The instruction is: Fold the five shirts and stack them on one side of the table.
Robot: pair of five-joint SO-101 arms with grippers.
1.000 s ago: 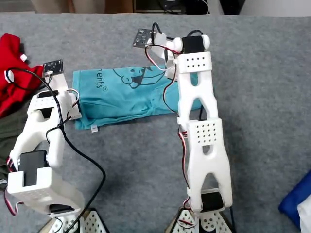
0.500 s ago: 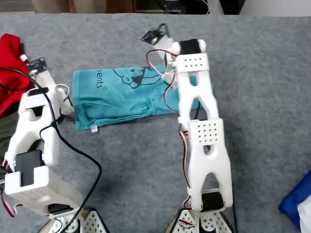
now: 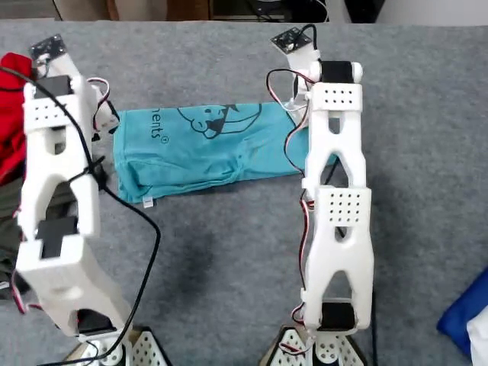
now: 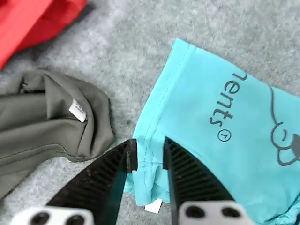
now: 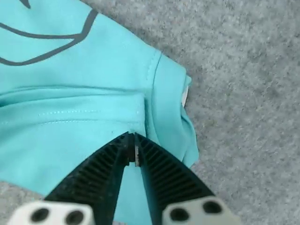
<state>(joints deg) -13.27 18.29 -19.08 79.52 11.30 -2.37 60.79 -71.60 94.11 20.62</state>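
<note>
- High view: one teal shirt (image 3: 198, 152) lies folded into a long band on the grey table (image 3: 229, 252), stretched between the two wrists.
- The left arm (image 3: 49, 175) is stretched forward from its base, with its wrist just beside one short end of the band. The right arm (image 3: 335, 213) is stretched forward too, and its wrist hangs over the opposite end.
- Beyond the left arm, away from the teal shirt, lie one red shirt (image 3: 9, 114) and one olive shirt (image 3: 8, 202). One blue cloth (image 3: 465, 305) sits well apart from the right arm at the table's edge.
- That makes two arms and four pieces of cloth.
- Left wrist view: the left gripper (image 4: 146, 157) hovers with its fingers a little apart and grasps nothing.
- A hemmed corner of the teal shirt (image 4: 220, 136) shows in the gap between the tips, and the printed panel spreads out beyond one finger.
- The olive shirt (image 4: 42, 126) lies just beside the other finger. The red shirt (image 4: 33, 18) lies farther out past the olive one. Three garments are counted here.
- Right wrist view: the right gripper (image 5: 132, 143) has its tips pressed together, and no cloth can be seen pinched between them.
- The teal shirt (image 5: 70, 93) lies directly under the tips. Its folded sleeve end lies just off to one side, with bare table beyond it. One garment is counted here.
</note>
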